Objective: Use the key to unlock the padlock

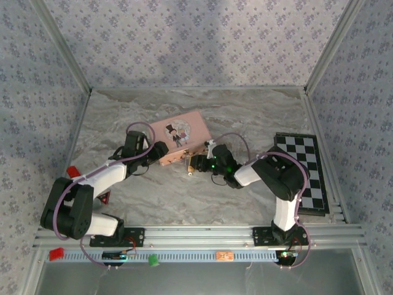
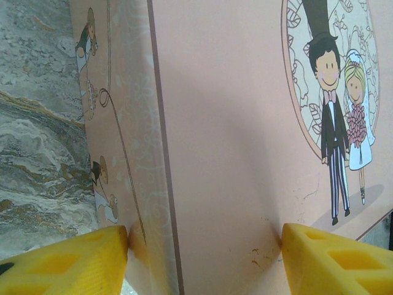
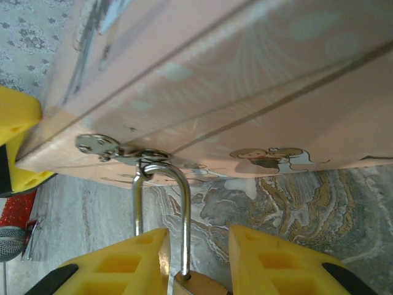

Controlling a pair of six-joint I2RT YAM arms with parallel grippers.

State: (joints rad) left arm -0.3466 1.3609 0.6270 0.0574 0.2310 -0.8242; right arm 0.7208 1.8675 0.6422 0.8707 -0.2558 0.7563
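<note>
Padlock [image 3: 185,227], likely light, rigid and slick, hung from hasp [image 3: 120,149]; right gripper [image 3: 198,238] was part open around its brass body, left gripper [image 2: 204,236] pinched the tin [image 2: 233,153].

Likely a lab: wallpapered panels [image 1: 196,37], aluminium rail [image 1: 196,235].

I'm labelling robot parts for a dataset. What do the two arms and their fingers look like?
Both the left arm and right arm have black joints, white links and purple cables looped alongside. Fingers are blocky yellow wedges with recessed pockets.
</note>
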